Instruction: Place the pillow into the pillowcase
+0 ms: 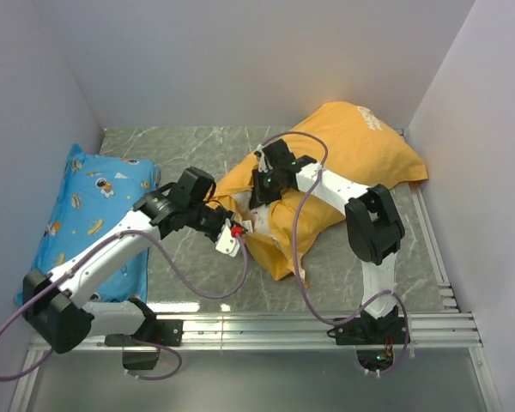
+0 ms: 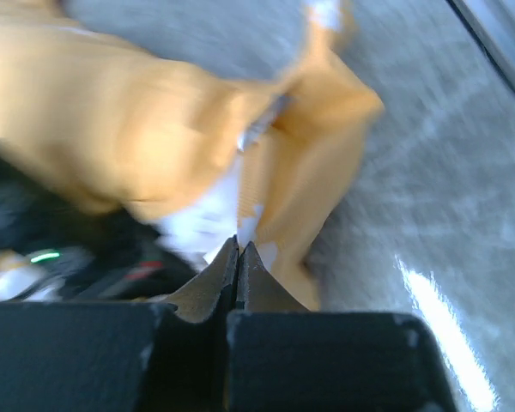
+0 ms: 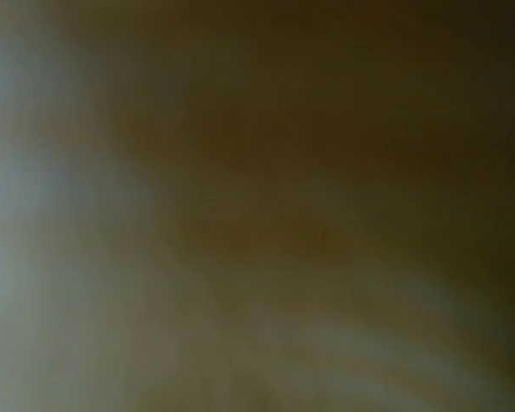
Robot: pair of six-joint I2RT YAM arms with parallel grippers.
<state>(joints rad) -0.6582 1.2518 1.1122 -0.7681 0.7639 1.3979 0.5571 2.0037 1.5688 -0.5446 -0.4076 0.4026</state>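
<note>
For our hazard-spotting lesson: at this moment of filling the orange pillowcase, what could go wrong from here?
1. The right wrist view is only dark blur, the right jaws buried in the pillowcase: pulling out could drag fabric unseen.
2. White, probably the pillow, shows at the opening beside the shut left jaws: it might slip back out.

pillowcase (image 1: 354, 148): orange | side pillow (image 1: 86, 215): blue, cartoon print | table (image 1: 180, 150): grey marble
</note>
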